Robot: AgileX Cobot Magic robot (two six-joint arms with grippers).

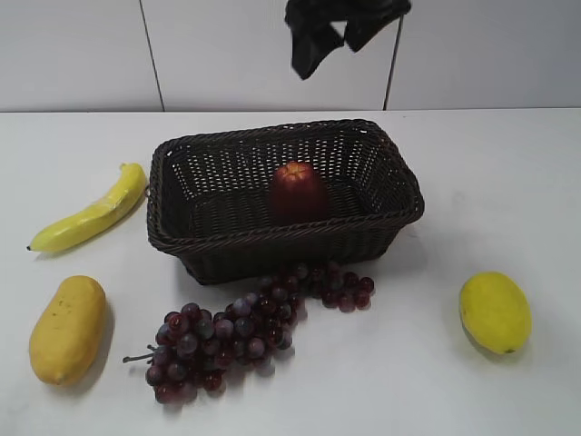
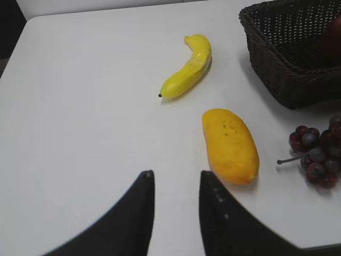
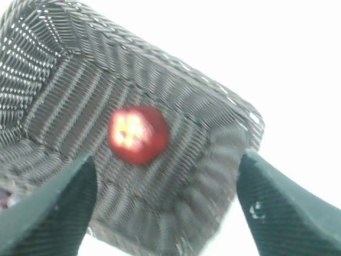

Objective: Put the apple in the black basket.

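Note:
The dark red apple (image 1: pixel 296 192) stands upright inside the black basket (image 1: pixel 179 238) on the white table. In the right wrist view the apple (image 3: pixel 137 133) lies on the basket floor (image 3: pixel 69 90), seen from above. My right gripper (image 3: pixel 168 165) is open and empty, high above the basket; it shows at the top of the exterior view (image 1: pixel 331 41). My left gripper (image 2: pixel 176 178) is open and empty over bare table, left of the basket corner (image 2: pixel 277 58).
A yellow banana (image 1: pixel 91 218), an orange-yellow mango (image 1: pixel 66 329), a purple grape bunch (image 1: pixel 245 331) and a yellow lemon-like fruit (image 1: pixel 494 312) lie round the basket. The banana (image 2: pixel 186 66), mango (image 2: pixel 230 144) and grapes (image 2: pixel 317 152) show in the left wrist view.

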